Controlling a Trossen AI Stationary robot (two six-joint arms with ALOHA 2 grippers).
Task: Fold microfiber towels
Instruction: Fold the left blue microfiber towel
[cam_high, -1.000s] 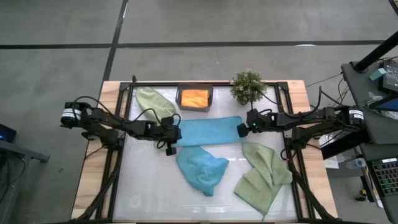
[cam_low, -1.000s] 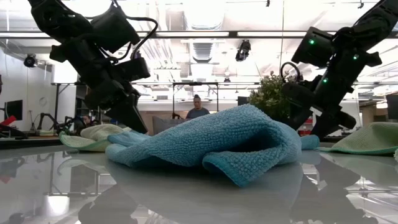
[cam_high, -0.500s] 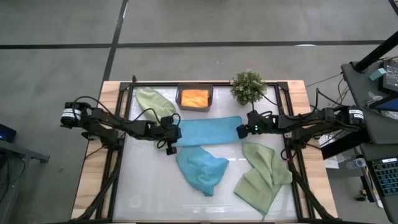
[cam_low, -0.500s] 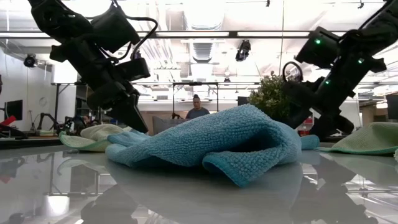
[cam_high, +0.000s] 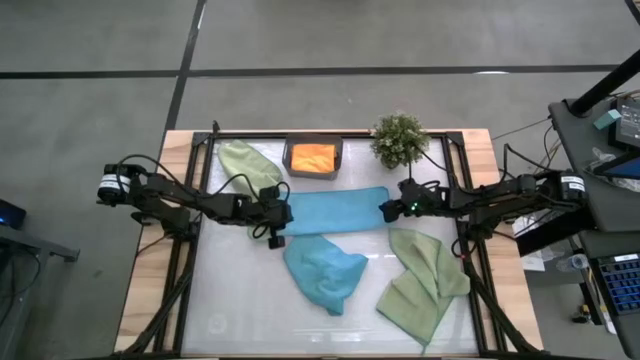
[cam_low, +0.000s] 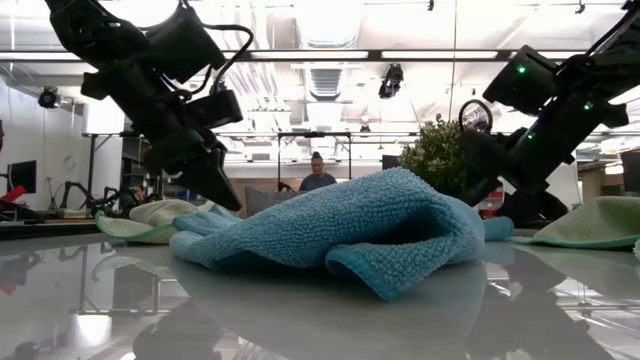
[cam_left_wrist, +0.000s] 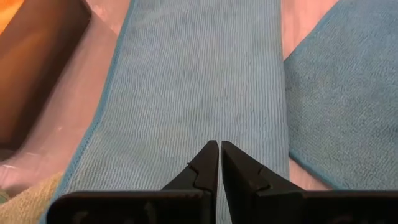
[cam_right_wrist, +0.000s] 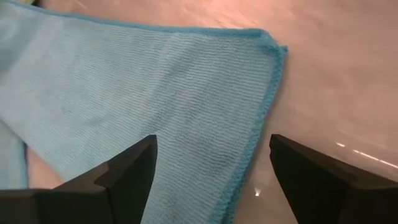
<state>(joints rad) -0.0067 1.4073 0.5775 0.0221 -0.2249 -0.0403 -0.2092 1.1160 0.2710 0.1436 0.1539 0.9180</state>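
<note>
Orange towel (cam_high: 312, 157) — mostly tray-hidden

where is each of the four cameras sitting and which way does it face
High view: above the table, straight down; both arms show, left gripper, right gripper.
Low view: at table-top height, level across a crumpled teal towel into the room; both arms hang in.
Left wrist view: over the flat teal towel; own shut fingers.
Right wrist view: over that towel's corner; own open fingers.
Shared: both wrist views and the high view show the flat teal towel.

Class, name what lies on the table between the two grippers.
The flat teal-blue towel spans from left gripper to right gripper, per the high view.
</note>
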